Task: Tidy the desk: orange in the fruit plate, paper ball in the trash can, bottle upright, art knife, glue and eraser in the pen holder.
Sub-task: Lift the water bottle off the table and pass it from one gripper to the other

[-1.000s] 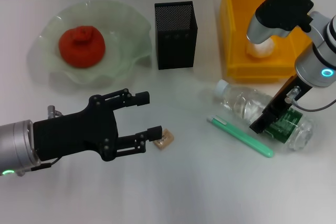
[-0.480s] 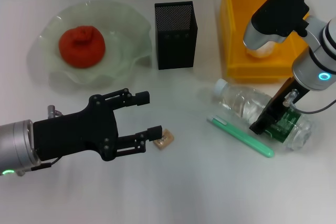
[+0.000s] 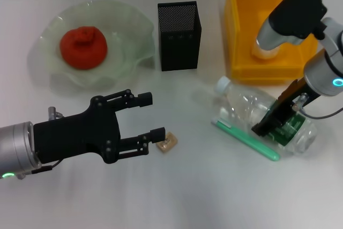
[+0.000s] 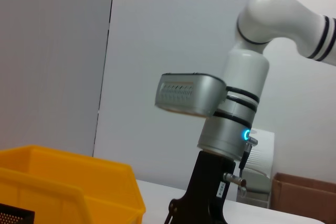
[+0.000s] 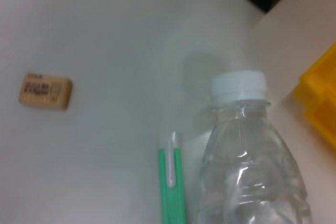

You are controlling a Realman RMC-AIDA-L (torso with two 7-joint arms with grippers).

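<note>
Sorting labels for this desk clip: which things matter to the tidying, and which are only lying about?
Job: orange, fruit plate, paper ball, trash can, bottle, eraser, pen holder, green art knife.
Lying about: nothing visible.

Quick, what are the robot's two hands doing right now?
Left end effector: open, empty, beside the eraser.
Right end effector: shut on the bottle, which is lying on the desk.

Head cam looks steeply down over the whole table [image 3: 203, 197]; right wrist cam sits close above the bottle [image 5: 252, 182], sharing it and the eraser [image 5: 45, 91] with head; left wrist cam faces level across toward the trash can [image 4: 68, 187].
</note>
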